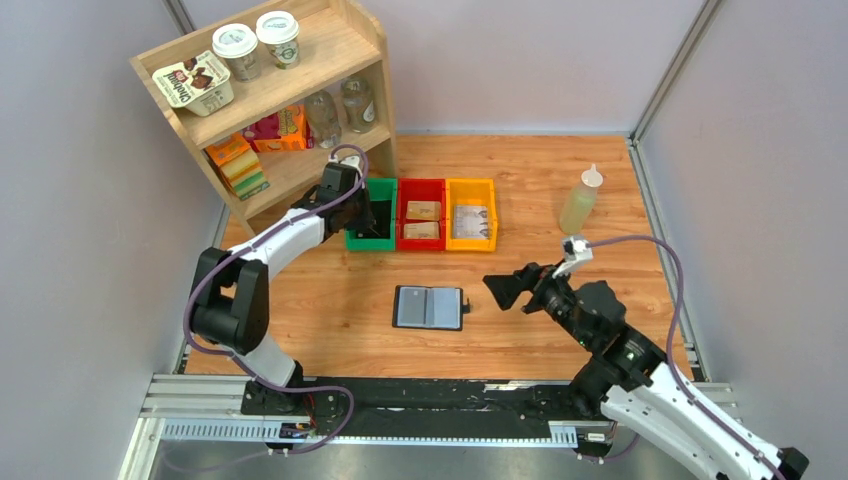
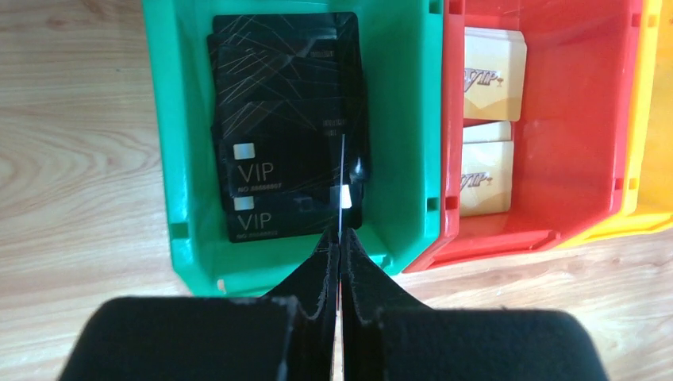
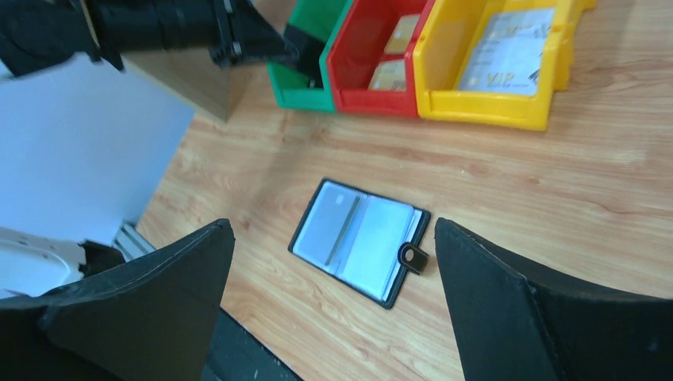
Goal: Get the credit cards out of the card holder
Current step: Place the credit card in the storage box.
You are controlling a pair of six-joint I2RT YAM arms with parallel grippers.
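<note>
The card holder (image 1: pixel 430 307) lies open on the table, grey-blue inner face up, snap tab to the right; it also shows in the right wrist view (image 3: pixel 361 240). My left gripper (image 1: pixel 365 215) hangs over the green bin (image 1: pixel 368 241) and is shut on a black credit card (image 2: pixel 342 171), seen edge-on as a thin line. Black "VIP" credit cards (image 2: pixel 278 135) lie stacked in the green bin (image 2: pixel 397 119). My right gripper (image 1: pixel 505 290) is open and empty, raised above the table just right of the card holder.
A red bin (image 1: pixel 421 186) holds tan cards (image 2: pixel 492 71). A yellow bin (image 1: pixel 471 185) holds a silvery card. A wooden shelf (image 1: pixel 270 95) with cups and boxes stands at the back left. A squeeze bottle (image 1: pixel 581 200) stands at the back right.
</note>
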